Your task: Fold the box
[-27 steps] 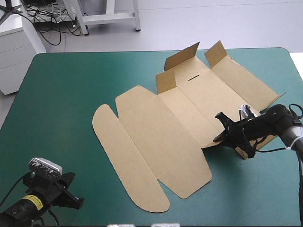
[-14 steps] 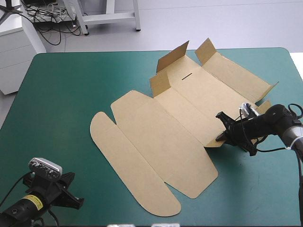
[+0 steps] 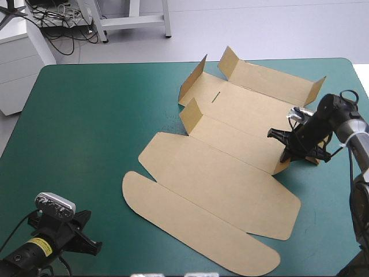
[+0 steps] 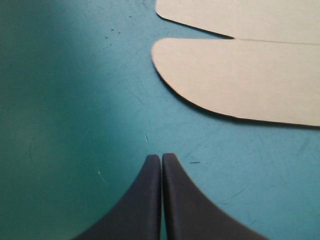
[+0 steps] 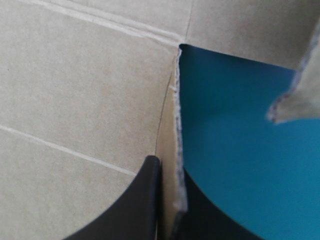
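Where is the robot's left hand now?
In the high view the left hand sits shut at the table's near-left corner, the box's rounded flap ahead of it.

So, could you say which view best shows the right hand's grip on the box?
The right wrist view: the right hand clamps the box by a cut edge. High view shows it small; left wrist view, only a flap.

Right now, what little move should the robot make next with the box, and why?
Probably the right hand should tip its pinched edge up and inward. It is shut on the right edge of the box, and most of the box lies flat on the table, with only a few flaps raised. The left hand is shut, off the box.
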`<state>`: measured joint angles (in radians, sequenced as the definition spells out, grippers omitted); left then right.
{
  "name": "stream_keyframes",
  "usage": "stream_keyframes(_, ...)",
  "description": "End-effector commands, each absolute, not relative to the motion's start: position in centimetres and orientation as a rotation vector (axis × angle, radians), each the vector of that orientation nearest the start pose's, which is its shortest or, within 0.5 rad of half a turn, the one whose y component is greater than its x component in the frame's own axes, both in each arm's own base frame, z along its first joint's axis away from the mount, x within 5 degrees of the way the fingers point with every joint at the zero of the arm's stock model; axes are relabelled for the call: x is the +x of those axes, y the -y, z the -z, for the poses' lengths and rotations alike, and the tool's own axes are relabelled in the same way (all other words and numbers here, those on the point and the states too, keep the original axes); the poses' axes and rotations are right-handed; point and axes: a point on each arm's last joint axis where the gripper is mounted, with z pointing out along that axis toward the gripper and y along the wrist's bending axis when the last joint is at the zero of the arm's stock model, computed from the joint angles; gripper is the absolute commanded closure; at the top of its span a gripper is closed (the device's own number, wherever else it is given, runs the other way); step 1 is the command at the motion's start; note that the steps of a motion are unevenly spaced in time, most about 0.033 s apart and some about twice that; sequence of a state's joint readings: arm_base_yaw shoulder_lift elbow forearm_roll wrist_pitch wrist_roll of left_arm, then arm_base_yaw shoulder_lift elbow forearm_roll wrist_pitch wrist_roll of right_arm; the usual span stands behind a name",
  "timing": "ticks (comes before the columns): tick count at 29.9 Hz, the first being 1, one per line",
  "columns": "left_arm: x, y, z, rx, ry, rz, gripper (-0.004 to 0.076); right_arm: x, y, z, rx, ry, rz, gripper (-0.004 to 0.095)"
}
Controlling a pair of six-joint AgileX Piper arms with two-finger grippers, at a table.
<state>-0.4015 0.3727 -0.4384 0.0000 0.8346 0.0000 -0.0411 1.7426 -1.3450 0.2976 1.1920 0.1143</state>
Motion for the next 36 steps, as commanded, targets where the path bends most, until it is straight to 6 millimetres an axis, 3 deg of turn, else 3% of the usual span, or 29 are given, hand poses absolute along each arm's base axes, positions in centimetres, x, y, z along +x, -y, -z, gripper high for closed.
stream_keyframes(1, 6.5, 2.8, -27.9, 0.425, -2.133, 0.237, 0.0734, 35.8, -0.9, -29.1, 0.164, -2.955, -0.245, 0.0921)
stream_keyframes(5, 6.5, 2.8, -27.9, 0.425, -2.133, 0.237, 0.0734, 38.7, -1.8, -31.7, -0.046, -2.838, -0.16, 0.092)
stream_keyframes(8, 6.5, 2.8, -27.9, 0.425, -2.133, 0.237, 0.0734, 40.2, -3.5, -32.6, -0.226, -2.781, -0.05, 0.092)
stream_keyframes(15, 6.5, 2.8, -27.9, 0.425, -2.133, 0.237, 0.0734, 42.6, -10.8, -30.6, -0.934, -2.611, 0.31, 0.0921)
stream_keyframes(18, 6.5, 2.8, -27.9, 0.425, -2.133, 0.237, 0.0734, 43.2, -14.2, -30.5, -1.098, -2.449, 0.338, 0.0921)
stream_keyframes(24, 6.5, 2.8, -27.9, 0.425, -2.133, 0.237, 0.0734, 42.2, -20.6, -31.8, -1.498, -2.026, 0.409, 0.0923)
stream_keyframes(33, 6.5, 2.8, -27.9, 0.425, -2.133, 0.237, 0.0734, 38.5, -27.7, -32.2, -1.747, -1.714, 0.374, 0.0923)
stream_keyframes(36, 6.5, 2.8, -27.9, 0.425, -2.133, 0.237, 0.0734, 37.6, -29.4, -32.4, -1.749, -1.651, 0.311, 0.0923)
